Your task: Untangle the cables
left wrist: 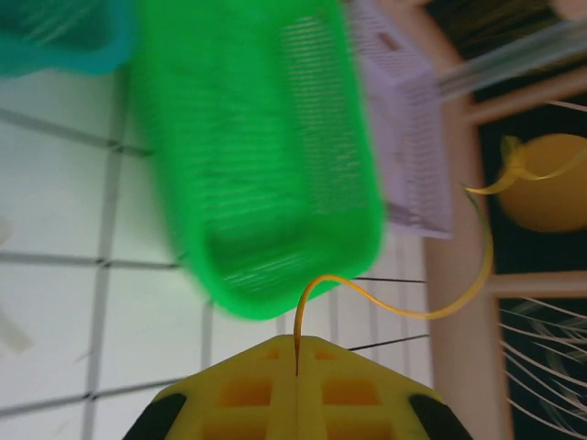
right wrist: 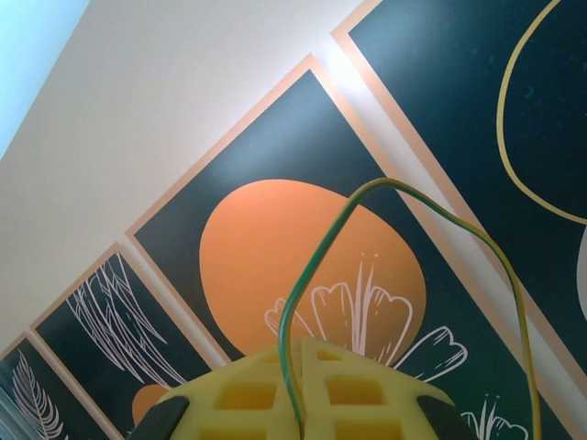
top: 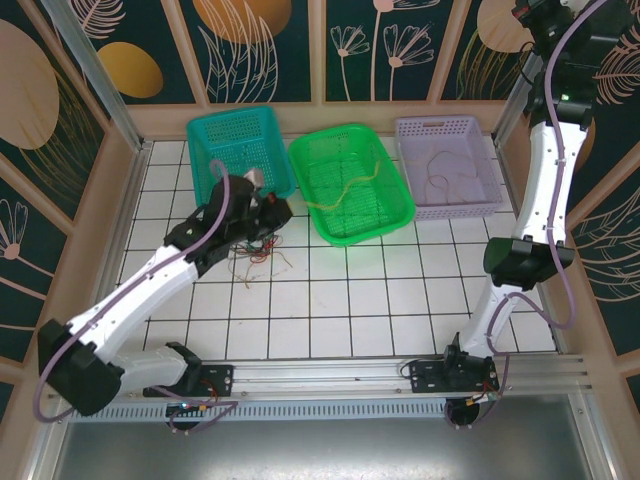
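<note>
Overhead, left arm [top: 150, 280]: reaches from the lower left of the frame to centre left.
Left gripper [top: 272, 212]: just beside the near corner of the teal basket [top: 240, 150]; jaw state cannot be told from this view.
Cable tangle [top: 256, 256]: red and dark strands on the white tiled table [top: 400, 290], directly below the left gripper in the frame.
Green basket [top: 395, 215]: upper centre; a tan-yellow cable [top: 352, 186] stretches through the air above it.
Lilac basket [top: 470, 130]: upper right; a tan-pink cable [top: 437, 172] is looped inside.
Right arm [top: 553, 170]: raised along the right edge toward the upper right corner.
Left wrist, left gripper [left wrist: 296, 353]: bottom centre; yellow fingers [left wrist: 248, 394] pressed together, clamping the tan-yellow cable [left wrist: 431, 312] at the seam.
Cable run: rises from the seam, arcs right, then climbs near the right edge.
Background: blurred; green basket [left wrist: 266, 156] upper centre, teal basket [left wrist: 55, 37] upper left, lilac basket [left wrist: 408, 156] to the right.
Right wrist, right gripper [right wrist: 301, 348]: bottom centre; yellow fingers [right wrist: 248, 394] together, clamping a green cable [right wrist: 394, 183].
Green cable run: rises from the seam, arcs over, and descends toward the lower right, in front of a patterned wall panel [right wrist: 275, 238].
</note>
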### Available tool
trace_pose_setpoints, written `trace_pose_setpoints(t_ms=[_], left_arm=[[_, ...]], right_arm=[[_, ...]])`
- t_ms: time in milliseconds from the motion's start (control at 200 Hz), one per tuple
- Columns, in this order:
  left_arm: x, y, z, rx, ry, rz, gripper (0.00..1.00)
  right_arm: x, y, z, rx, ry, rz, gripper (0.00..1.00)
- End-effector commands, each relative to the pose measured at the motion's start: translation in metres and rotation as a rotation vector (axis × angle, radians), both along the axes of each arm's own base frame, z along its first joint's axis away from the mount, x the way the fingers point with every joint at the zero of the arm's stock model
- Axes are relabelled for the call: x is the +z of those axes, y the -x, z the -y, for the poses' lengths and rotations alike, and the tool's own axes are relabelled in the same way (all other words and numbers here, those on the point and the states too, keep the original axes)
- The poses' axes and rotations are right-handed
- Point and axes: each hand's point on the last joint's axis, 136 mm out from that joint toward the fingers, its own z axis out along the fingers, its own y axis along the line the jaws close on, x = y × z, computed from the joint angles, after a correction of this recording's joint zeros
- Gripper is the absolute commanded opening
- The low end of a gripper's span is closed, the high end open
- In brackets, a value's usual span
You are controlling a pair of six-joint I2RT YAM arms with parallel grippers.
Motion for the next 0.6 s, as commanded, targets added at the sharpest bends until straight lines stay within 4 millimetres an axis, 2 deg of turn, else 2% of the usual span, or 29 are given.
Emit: trace_pose_setpoints(t_ms=[0, 90, 185, 240, 255, 310, 410, 470, 500, 541, 596], left_arm=[[0.043, -0.019, 0.047, -0.137, 0.081, 0.148, 0.0], [0.061, -0.038, 0.079, -0.175, 0.139, 0.187, 0.0], [0.067, -0.057, 0.112, -0.213, 0.196, 0.196, 0.0], [0.067, -0.067, 0.132, -0.236, 0.213, 0.201, 0.0], [0.058, -0.072, 0.139, -0.241, 0.207, 0.191, 0.0], [0.054, -0.082, 0.158, -0.251, 0.216, 0.193, 0.0], [0.051, -0.098, 0.195, -0.291, 0.28, 0.197, 0.0], [0.041, -0.105, 0.224, -0.338, 0.307, 0.174, 0.42], [0.037, -0.109, 0.237, -0.361, 0.306, 0.158, 0.57], [0.029, -0.111, 0.253, -0.391, 0.284, 0.141, 0.67], [0.026, -0.11, 0.268, -0.423, 0.262, 0.135, 0.72]], right_arm=[[0.01, 0.004, -0.003, 0.022, 0.043, 0.056, 0.0], [0.013, 0.002, 0.002, 0.008, 0.051, 0.083, 0.0], [0.017, -0.001, 0.012, -0.007, 0.046, 0.127, 0.0], [0.019, -0.004, 0.018, -0.012, 0.041, 0.151, 0.0], [0.018, -0.005, 0.02, -0.014, 0.039, 0.154, 0.0], [0.018, -0.009, 0.028, -0.025, 0.032, 0.166, 0.0], [0.017, -0.015, 0.049, -0.096, 0.017, 0.186, 0.0], [0.02, -0.016, 0.066, -0.163, 0.011, 0.221, 0.0], [0.022, -0.016, 0.074, -0.195, 0.004, 0.247, 0.0], [0.027, -0.014, 0.087, -0.235, -0.016, 0.289, 0.0], [0.037, -0.007, 0.103, -0.274, -0.047, 0.36, 0.0]])
